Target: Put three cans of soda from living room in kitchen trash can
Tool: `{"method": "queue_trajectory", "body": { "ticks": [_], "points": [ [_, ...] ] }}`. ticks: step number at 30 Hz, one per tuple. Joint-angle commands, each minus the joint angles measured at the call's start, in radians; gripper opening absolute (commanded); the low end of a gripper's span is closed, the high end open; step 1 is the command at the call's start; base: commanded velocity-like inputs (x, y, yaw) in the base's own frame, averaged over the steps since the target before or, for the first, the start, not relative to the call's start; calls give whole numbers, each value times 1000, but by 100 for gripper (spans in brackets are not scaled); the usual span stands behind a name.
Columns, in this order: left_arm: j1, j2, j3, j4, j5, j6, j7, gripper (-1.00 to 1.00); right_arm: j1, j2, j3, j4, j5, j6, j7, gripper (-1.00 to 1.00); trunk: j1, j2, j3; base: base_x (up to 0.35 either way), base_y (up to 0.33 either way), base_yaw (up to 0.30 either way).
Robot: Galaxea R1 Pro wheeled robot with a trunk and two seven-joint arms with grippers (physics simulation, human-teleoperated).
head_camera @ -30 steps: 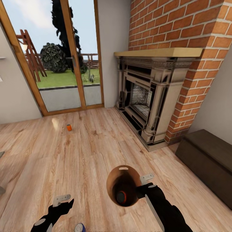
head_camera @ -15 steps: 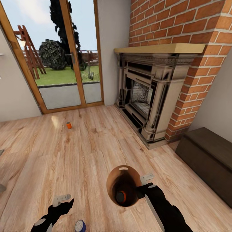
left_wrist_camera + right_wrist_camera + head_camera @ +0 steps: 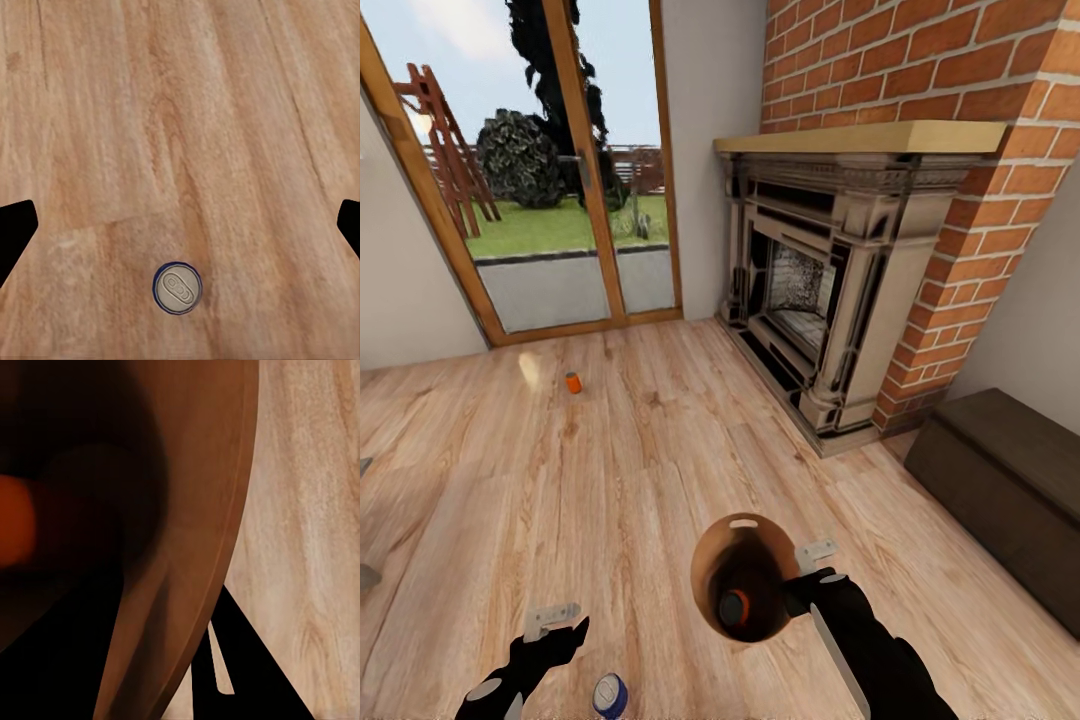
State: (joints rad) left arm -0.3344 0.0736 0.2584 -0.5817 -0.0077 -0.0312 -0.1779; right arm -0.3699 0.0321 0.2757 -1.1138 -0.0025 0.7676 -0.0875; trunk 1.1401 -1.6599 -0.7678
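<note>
Beside fireplace (image 3: 830, 290) | dark bench (image 3: 1000, 490) | orange can (image 3: 573, 382) on bare floor (image 3: 610, 470)

Left gripper (image 3: 555, 622) spread wide; right gripper (image 3: 807, 570) clamped.

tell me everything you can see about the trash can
The trash can is a small round bucket-like bin, brown inside, with an oval handle slot at the far side of its rim. It is seen from above, mouth open toward the head camera. One orange soda can lies inside at the bottom. The right end effector grips its rim on the robot's right side. It looks held above the pale wood floor, with the brick fireplace beyond it.
</note>
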Motion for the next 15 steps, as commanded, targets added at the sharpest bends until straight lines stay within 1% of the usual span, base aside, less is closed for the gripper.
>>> {"method": "queue_trajectory", "body": {
  "ticks": [1,4,5,8,15],
  "points": [
    [0,0,0,0,0,-10,0,100,0,0,0,0,-5,-1,0,-100,0,0,-2,0,0,0],
    [0,0,1,3,-1,-38,0,100,0,0,0,0,-5,-1,0,-100,0,0,-6,0,0,0],
    [0,0,1,6,-1,-63,0,100,0,0,0,0,-5,-1,0,-100,0,0,-8,0,0,0],
    [0,0,1,7,-1,-78,0,100,-1,0,0,0,-5,-1,0,-100,0,0,-12,0,0,0],
    [0,0,0,8,-1,-87,0,100,0,0,0,0,-5,-1,0,-100,0,0,-23,0,0,0]
  ]
}}
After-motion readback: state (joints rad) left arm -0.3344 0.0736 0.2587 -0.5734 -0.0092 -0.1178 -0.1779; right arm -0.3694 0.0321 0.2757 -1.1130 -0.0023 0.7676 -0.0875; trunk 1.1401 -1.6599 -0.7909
